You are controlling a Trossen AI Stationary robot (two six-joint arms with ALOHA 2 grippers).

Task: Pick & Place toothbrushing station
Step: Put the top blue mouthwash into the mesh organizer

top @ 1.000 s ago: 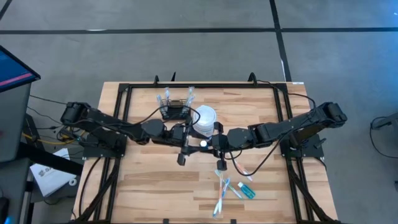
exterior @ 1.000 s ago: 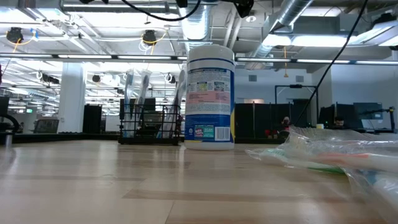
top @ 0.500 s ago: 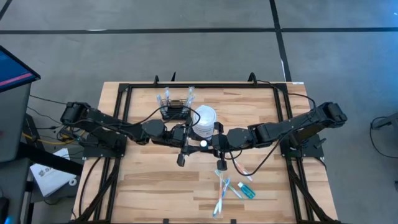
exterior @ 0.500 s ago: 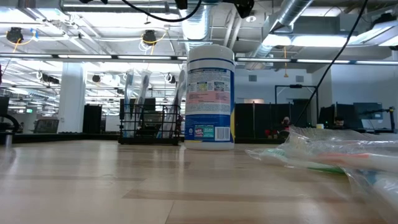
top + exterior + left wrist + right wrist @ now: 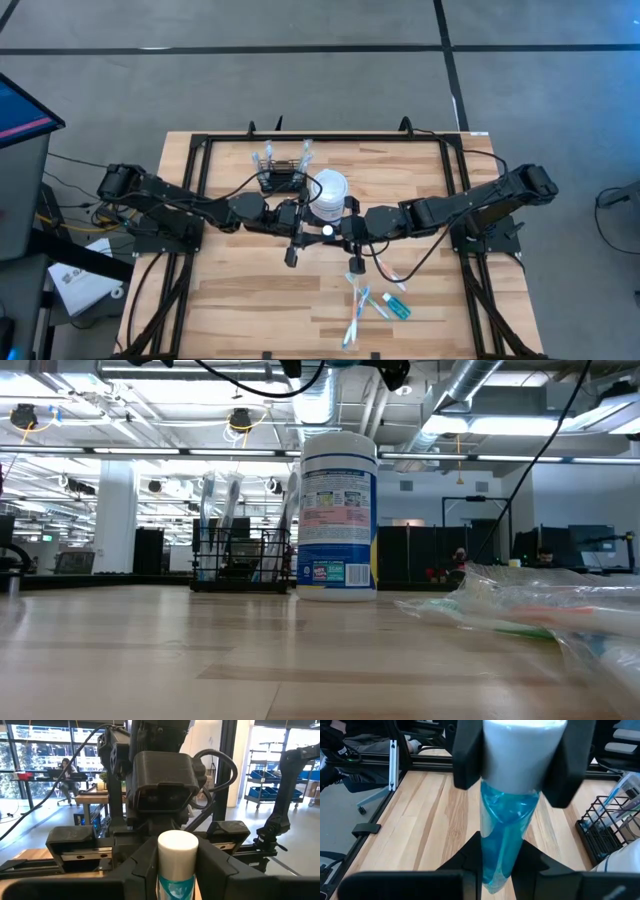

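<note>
Both grippers — left gripper [image 5: 177, 865] and right gripper [image 5: 502, 862] — are clamping one toothpaste tube [image 5: 506, 827] mid-table; we are judging the toothbrushing station [image 5: 281, 178] light, rigid — graspable by its wire rim.

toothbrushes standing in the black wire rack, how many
3. Two toothbrushes stand side by side at the rack's end away from the white tub; a third stands beside the tub. Others may be hidden.

White tub [image 5: 338, 518] label print unreadable; nothing else lettered.
</note>
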